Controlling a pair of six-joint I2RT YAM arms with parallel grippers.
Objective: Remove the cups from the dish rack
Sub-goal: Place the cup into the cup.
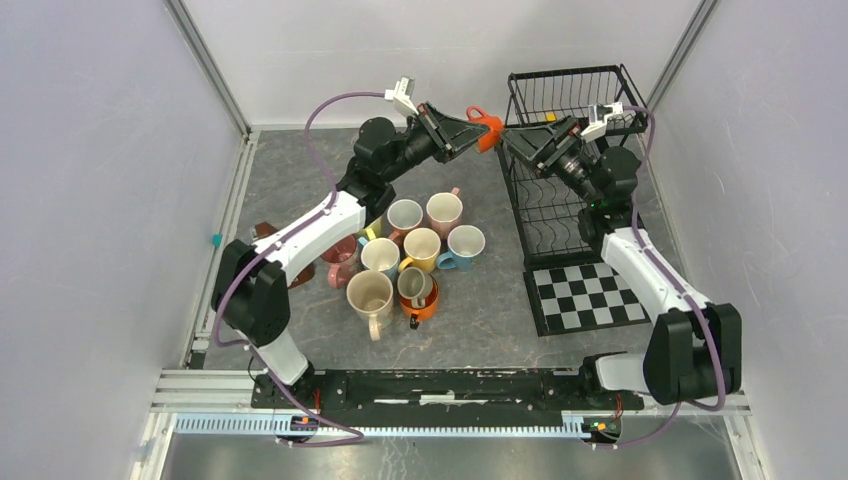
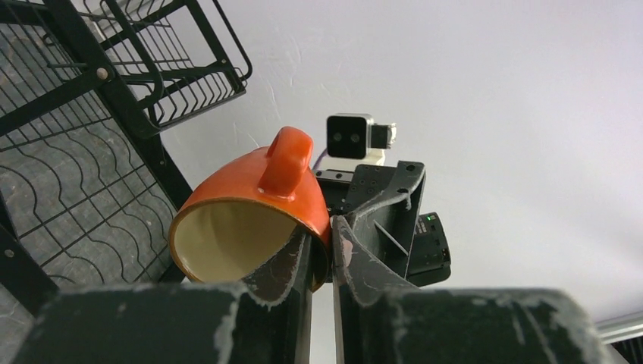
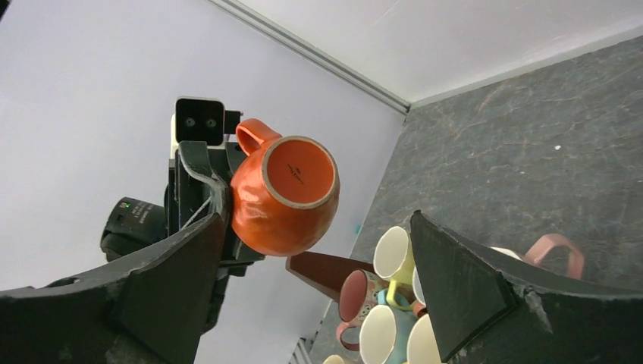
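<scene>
One orange cup (image 1: 487, 128) hangs in the air just left of the dish rack (image 1: 560, 200). The left hand (image 2: 322, 250) is clenched on its rim, with the cup tipped on its side. The right hand (image 3: 315, 227) is spread wide on either side of it, released and not touching. On the surface (image 1: 480, 320), near and left, at least nine cups (image 1: 421, 248) cluster, one grey one nested in an orange one. One checkered mat (image 1: 585, 297) lies near the rack. One brown wedge (image 1: 265, 232) sits partly hidden under the left arm.
</scene>
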